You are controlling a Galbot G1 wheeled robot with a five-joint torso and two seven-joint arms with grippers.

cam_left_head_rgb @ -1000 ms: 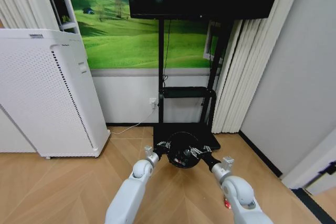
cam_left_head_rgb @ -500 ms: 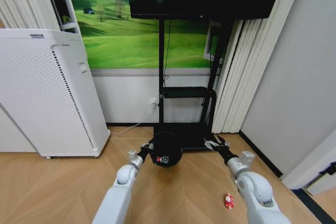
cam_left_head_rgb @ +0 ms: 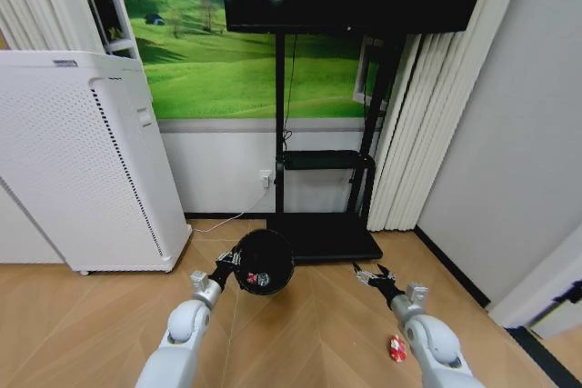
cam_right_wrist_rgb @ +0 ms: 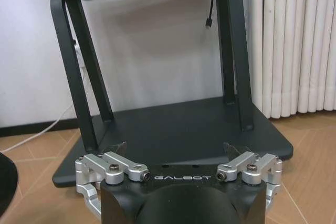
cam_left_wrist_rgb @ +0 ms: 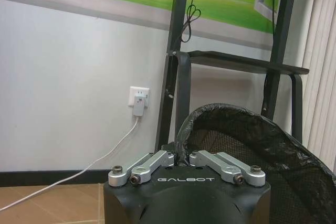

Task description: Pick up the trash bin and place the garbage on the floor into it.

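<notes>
L arm stretched fwd-left, left gripper (cam_left_head_rgb: 230, 265) jaws clamped on trash bin (cam_left_head_rgb: 264, 261) rim, bin off floor. Right gripper (cam_left_head_rgb: 371, 273) fwd, jaws wide, empty. Red wrapper (cam_left_head_rgb: 396, 347) on floor by R arm.

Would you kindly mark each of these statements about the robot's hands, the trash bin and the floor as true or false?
1. The left hand grips the trash bin by its rim. True.
2. The right hand holds a piece of garbage. False: it is open and holds nothing.
3. A red-and-white wrapper lies on the wooden floor beside the right arm. True.
4. The trash bin stands on the black stand base. False: it is carried in the air, to the left of the base.
5. A plug sits in the wall socket. True.
</notes>
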